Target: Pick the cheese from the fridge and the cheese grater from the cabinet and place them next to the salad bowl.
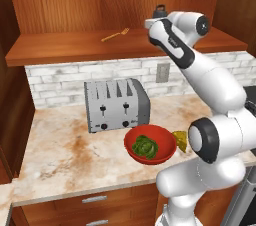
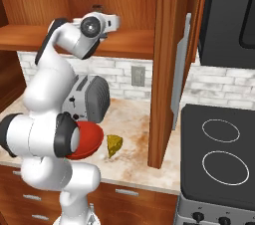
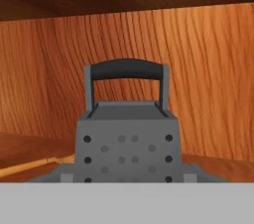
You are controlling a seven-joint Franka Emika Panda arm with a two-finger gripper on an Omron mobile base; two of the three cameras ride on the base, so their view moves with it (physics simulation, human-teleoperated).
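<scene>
The dark grey cheese grater stands upright on the cabinet shelf, against the wooden back panel. Its loop handle peeks over my arm. My gripper is pushed into the cabinet, open, with a pale fingertip low on each side of the grater's base. Down on the counter, the yellow cheese wedge lies just right of the red salad bowl of lettuce. From the right base view the cheese shows beside the bowl. The fridge is out of view.
A golden fork lies on the same shelf, left of the grater. A silver toaster stands behind the bowl. A tall wooden cabinet side and a black stove are to the right.
</scene>
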